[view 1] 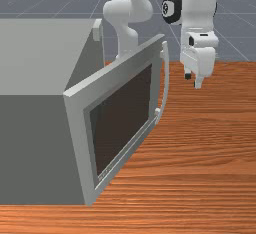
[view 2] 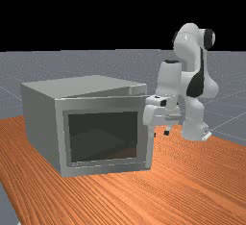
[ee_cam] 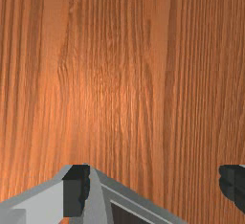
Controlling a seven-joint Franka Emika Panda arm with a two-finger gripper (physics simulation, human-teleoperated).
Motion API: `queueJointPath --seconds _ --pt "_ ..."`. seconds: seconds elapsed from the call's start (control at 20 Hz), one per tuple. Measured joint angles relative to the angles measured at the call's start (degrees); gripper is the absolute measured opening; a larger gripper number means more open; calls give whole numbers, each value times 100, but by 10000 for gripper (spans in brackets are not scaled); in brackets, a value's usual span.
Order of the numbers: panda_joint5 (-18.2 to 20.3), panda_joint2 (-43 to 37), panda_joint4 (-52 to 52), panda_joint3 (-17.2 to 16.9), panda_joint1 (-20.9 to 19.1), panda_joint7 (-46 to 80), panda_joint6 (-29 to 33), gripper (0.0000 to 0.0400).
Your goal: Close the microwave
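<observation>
end effector: (view 1: pixel 193 80) off to the handle side of the door, above the table (view 1: pixel 205 153); pointing down
fingers: (ee_cam: pixel 76 189) spread wide apart, bare wood between them in the wrist view, nothing gripped
microwave: (view 1: pixel 40 60) on the table, beside the end effector; front view's left of it
door: (view 1: pixel 78 128) partly open, swung out from the body at an angle; free edge is the side nearest the end effector, hinge side farther from it
handle: (view 1: pixel 167 78) light, bowed, upright on the door's free edge; near the end effector, a gap between them in the front view
window: (view 1: pixel 122 120) dark panel in the door, farther from the end effector than the handle
arm: (view 1: pixel 197 8) white and grey, above the end effector
</observation>
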Motion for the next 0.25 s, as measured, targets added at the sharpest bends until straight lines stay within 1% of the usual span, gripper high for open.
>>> queueJointPath --seconds 0.05,0.1,0.15,0.25 --pt "169 -135 -184 -72 -202 -455 74 400" --pt "660 -264 -320 -95 -427 -1994 22 400" --pt "1063 -335 -319 -234 -604 -3499 -162 400" --pt "1539 -358 -276 -545 -1147 -4891 -269 400"
